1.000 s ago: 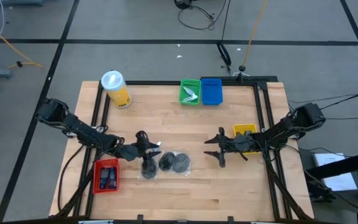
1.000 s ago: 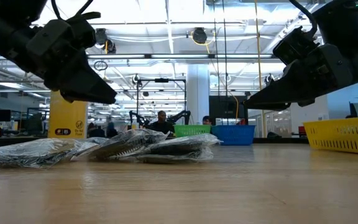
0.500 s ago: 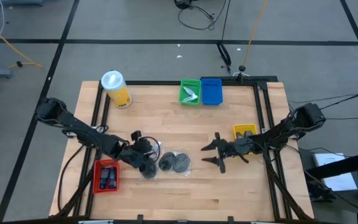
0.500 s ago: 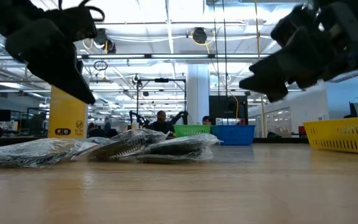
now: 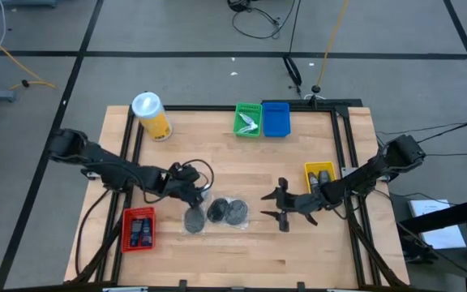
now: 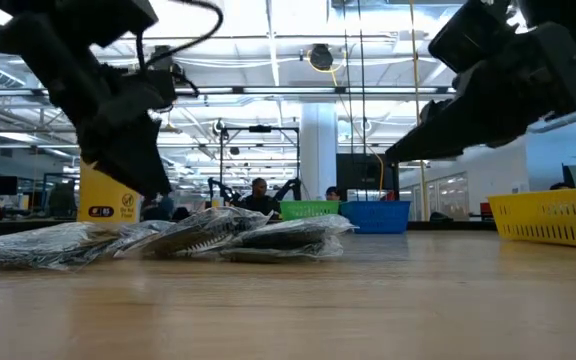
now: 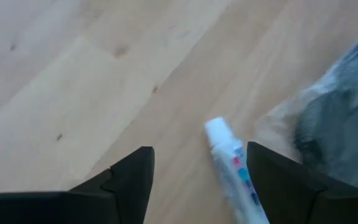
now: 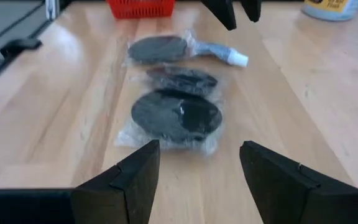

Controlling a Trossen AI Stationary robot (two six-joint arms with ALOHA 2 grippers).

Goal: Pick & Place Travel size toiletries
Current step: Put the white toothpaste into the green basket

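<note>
Wooden table (image 5: 242, 243) holds three bagged dark discs (image 5: 216, 212) and a small white tube (image 7: 232, 163). Left gripper (image 5: 194, 191) hovers above the tube, jaws spread, empty. Right gripper (image 5: 276, 207) waits beside the discs, jaws apart.

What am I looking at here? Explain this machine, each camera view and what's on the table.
Two dark robot arms work at a wooden table. One picture looks straight down, one looks level across the tabletop, and two come from cameras on the wrists. The left gripper hangs open over a small white-capped tube; the right gripper is open too, facing three wrapped dark discs. Neither holds anything. Red, yellow, green and blue trays and a yellow canister stand around.
</note>
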